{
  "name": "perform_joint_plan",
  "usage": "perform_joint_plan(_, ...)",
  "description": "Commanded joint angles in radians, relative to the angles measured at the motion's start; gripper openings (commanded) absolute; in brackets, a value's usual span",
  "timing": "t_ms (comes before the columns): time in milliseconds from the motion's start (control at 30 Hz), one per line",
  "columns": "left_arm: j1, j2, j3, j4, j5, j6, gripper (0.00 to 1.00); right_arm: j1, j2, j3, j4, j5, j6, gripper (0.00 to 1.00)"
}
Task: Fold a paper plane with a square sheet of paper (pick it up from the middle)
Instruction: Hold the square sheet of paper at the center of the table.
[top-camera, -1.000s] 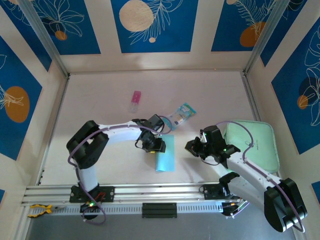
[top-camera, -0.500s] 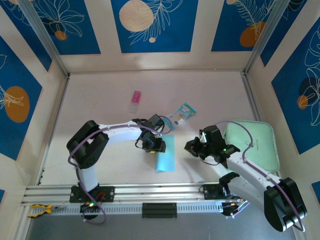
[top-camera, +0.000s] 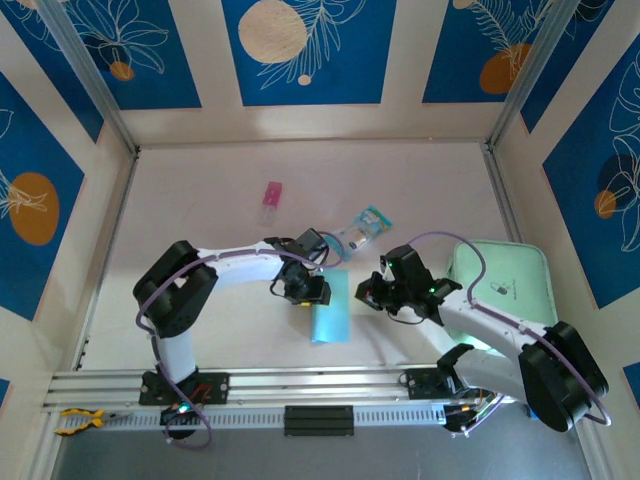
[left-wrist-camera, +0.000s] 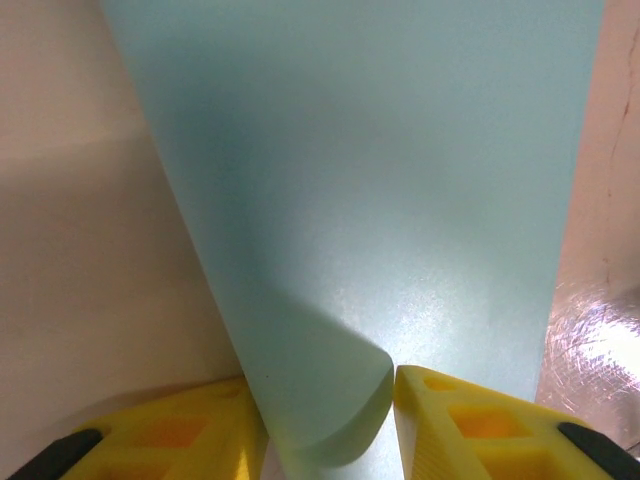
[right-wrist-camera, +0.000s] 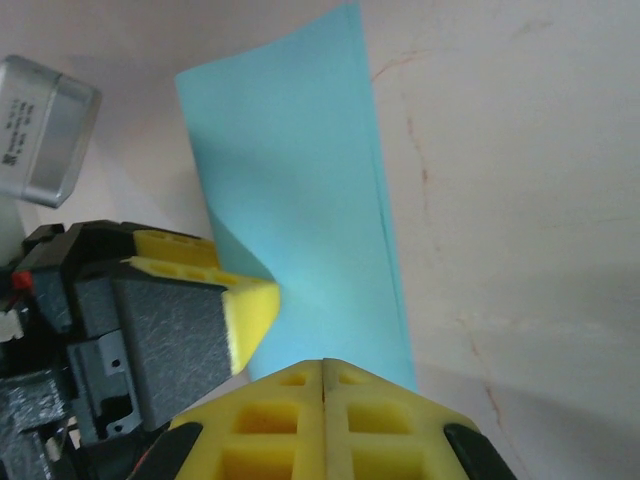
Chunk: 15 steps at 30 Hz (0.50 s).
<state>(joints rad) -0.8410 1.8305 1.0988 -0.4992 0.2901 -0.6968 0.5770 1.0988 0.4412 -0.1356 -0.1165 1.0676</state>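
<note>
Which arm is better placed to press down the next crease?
Probably the right: the right gripper is shut and free beside the square sheet of paper, while the left gripper is part open at its edge.

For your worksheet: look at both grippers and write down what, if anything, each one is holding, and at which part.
The left gripper is part open, with a curled-up edge of the light-blue paper loose between its yellow fingers. The right gripper is shut and holds nothing, beside the sheet.

Square sheet of paper lay near table centre. Left gripper sat at its 9 o'clock edge, right gripper at 3. Packet lay at 1 o'clock, pad far at 3.
</note>
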Motion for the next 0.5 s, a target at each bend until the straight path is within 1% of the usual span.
perform_joint_plan(0, 0.001, 0.050, 0.000, 0.011, -0.048, 0.022, 0.41, 0.008, 0.001, 0.007, -0.005, 0.026, 0.002, 0.02)
perform_joint_plan(367, 0.001, 0.055, 0.000, 0.018, -0.037, 0.025, 0.42, 0.008, 0.004, 0.000, -0.013, 0.034, 0.011, 0.02)
perform_joint_plan(467, 0.001, 0.058, 0.001, 0.019, -0.034, 0.025, 0.43, 0.008, 0.000, 0.014, -0.057, 0.056, 0.014, 0.03)
